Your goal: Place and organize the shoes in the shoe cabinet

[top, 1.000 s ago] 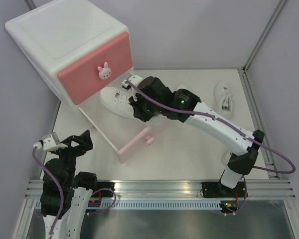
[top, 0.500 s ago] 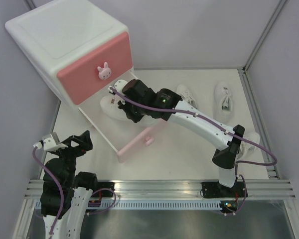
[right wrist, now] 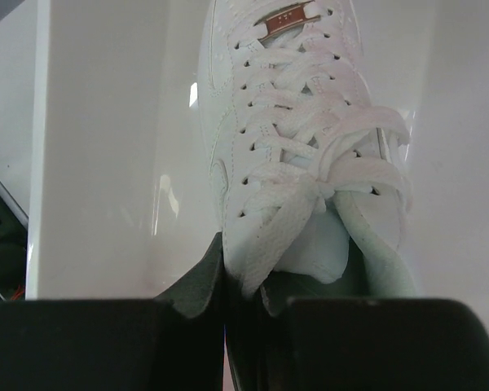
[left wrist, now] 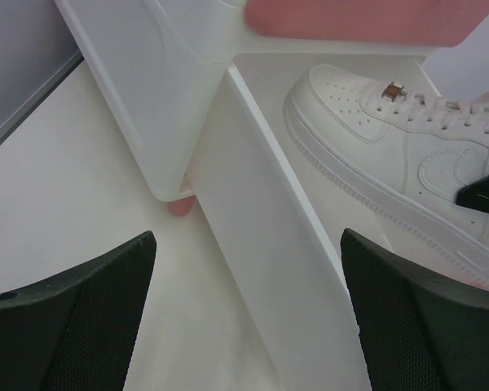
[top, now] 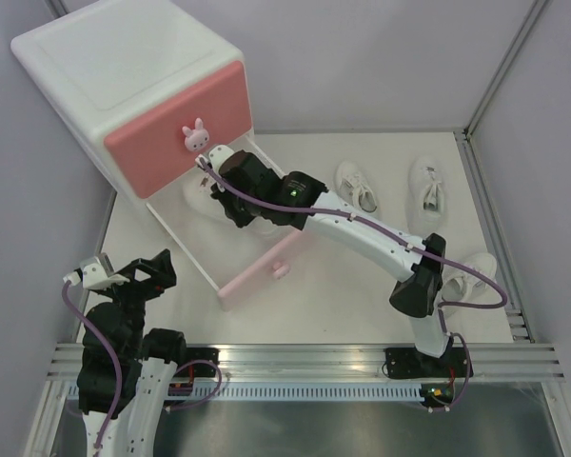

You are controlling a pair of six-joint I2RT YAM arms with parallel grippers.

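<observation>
My right pincer [right wrist: 243, 289] clenched on sneaker [right wrist: 297, 138] collar, heel-end grip so toe leads in (laces up). Sneaker inside open lower drawer [top: 192, 255] of shoe cabinet [top: 124, 76], upper left of overhead frame. Left pincer [left wrist: 244, 269] released, idle.

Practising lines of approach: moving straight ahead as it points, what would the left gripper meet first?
Most likely the left gripper would hit the open drawer's side wall, dead ahead in its wrist view; depth uncertain.
</observation>
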